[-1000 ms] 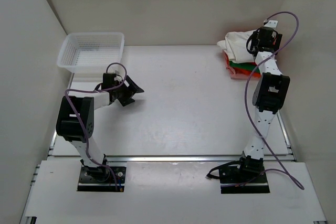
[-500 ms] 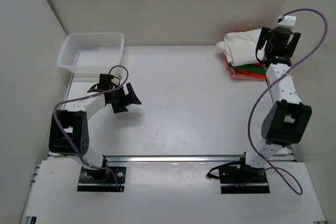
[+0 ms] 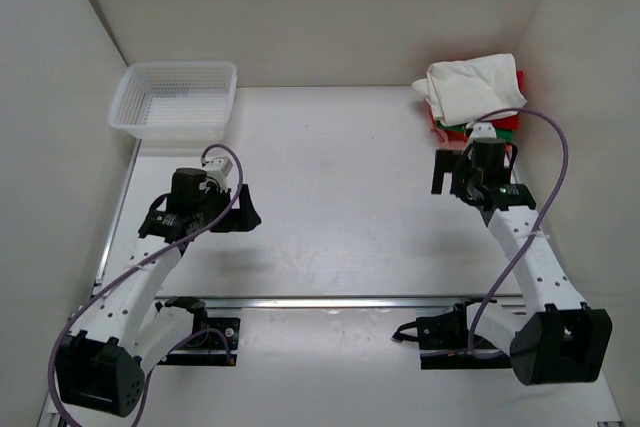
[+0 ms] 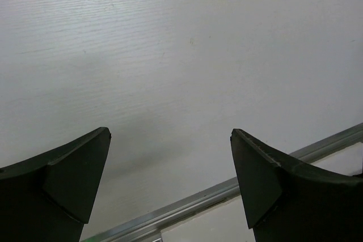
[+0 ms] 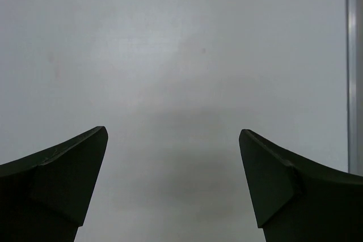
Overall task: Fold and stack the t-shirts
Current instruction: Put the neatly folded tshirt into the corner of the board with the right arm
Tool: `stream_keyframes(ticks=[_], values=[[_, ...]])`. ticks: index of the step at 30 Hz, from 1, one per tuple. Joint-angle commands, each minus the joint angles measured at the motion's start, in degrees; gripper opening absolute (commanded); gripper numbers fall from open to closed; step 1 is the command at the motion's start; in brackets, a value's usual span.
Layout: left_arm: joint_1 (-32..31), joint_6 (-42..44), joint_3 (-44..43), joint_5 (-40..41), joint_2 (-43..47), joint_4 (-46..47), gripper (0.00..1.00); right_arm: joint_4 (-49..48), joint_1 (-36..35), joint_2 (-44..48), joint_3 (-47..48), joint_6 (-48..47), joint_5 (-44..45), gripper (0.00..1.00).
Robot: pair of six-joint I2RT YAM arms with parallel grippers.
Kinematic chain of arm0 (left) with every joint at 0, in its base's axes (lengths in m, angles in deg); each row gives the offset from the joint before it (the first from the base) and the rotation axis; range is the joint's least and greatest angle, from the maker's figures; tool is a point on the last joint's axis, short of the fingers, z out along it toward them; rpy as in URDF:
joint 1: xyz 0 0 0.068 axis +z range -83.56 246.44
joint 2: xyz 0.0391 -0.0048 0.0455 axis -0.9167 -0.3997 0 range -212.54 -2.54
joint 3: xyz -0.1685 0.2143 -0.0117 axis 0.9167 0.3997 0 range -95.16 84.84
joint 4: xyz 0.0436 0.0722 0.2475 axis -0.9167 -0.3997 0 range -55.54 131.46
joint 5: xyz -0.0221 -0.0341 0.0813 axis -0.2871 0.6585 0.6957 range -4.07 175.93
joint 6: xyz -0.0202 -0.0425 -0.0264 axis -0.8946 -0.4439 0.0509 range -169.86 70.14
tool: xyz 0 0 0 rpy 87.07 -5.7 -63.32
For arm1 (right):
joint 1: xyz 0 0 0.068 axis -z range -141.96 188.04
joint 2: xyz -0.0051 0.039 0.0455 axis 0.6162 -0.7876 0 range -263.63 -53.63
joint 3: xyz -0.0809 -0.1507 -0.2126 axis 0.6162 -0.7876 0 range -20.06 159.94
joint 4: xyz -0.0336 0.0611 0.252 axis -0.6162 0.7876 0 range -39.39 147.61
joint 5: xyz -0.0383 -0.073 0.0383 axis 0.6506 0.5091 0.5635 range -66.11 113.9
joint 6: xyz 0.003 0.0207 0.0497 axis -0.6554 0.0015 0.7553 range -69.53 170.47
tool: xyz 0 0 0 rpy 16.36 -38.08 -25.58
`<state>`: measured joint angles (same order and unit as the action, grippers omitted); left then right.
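T-shirts lie in neither hand. Left gripper and right gripper hover over the table, jaws wide, holding nothing. Far right corner: the pile, cream shirt topmost; we cannot count the red and green layers beneath, mostly covered.

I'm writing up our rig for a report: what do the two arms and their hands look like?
The left arm and right arm have white links and black joint housings. A purple cable loops loosely along each. The left hand and right hand are black, each with two broad wedge-shaped fingers.
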<state>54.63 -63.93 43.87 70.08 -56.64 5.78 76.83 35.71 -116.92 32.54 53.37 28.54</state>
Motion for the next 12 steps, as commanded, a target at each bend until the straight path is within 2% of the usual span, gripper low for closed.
stream_keyframes(ticks=[1, 7, 12], values=[[-0.8, 2.1, 0.7, 1.7, 1.6, -2.6, 0.99, 9.7, -2.3, 4.8, -2.9, 1.2, -1.4, 0.99], [-1.3, 1.7, 1.2, 1.5, 0.3, -3.0, 0.99, 14.9, -2.0, 9.0, -9.0, 0.4, -2.3, 0.99], [-1.5, 1.3, 1.7, 2.1, 2.4, -2.8, 0.98, 15.4, 0.0, 13.4, -12.1, -0.3, -4.3, 0.99]])
